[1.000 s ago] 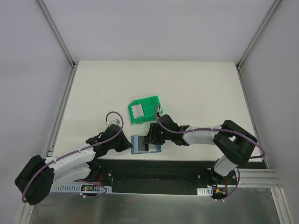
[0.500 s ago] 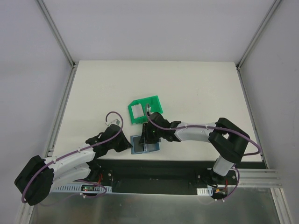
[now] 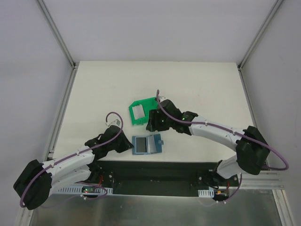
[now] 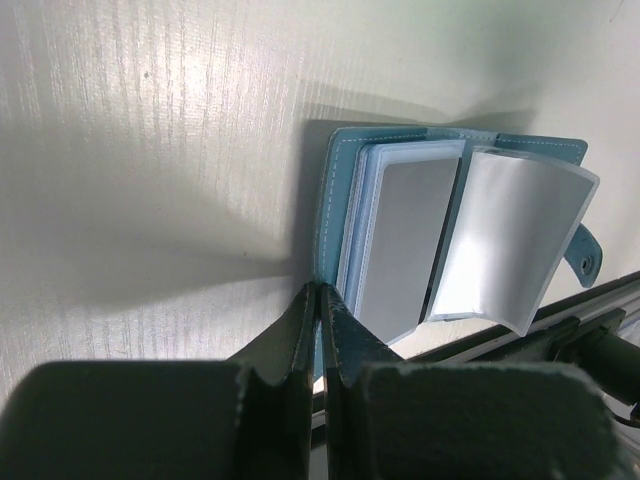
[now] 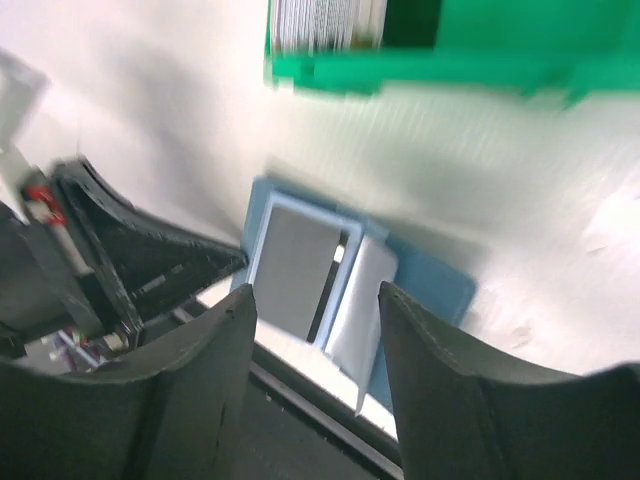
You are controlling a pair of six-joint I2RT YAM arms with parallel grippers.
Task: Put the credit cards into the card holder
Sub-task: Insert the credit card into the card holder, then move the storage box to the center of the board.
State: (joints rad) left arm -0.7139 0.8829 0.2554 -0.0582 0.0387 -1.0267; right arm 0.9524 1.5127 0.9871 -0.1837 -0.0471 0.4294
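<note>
Pale grey walls are seen around the white bench [image 3: 197, 89] from the top view. The card holder [image 3: 146, 144] is laid open near the bench's near edge, with the green bin [image 3: 145, 110] just beyond it. The left claw [image 3: 128, 147] is set against the holder's left edge. The right claw [image 3: 149, 126] is held between the bin and the holder, touching neither.

From the left wrist view, the left claw [image 4: 320, 300] is seen fully closed, its fingers [image 4: 285, 350] pressed together and their tips set against the near edge of the card holder [image 4: 335, 210]. Whether the cover is pinched cannot be told. A grey card [image 4: 405, 240] is seen tucked in a pocket, a clear sleeve [image 4: 510, 250] is curled up beside it, and a snap tab [image 4: 585, 255] is shown at the far side.

From the right wrist view, which is blurred, the right claw [image 5: 312, 298] is shown spread wide with nothing held between its fingers [image 5: 440, 380]. The card holder [image 5: 430, 280] is seen below it on the bench, and the green bin [image 5: 450, 65] at the top edge.
</note>
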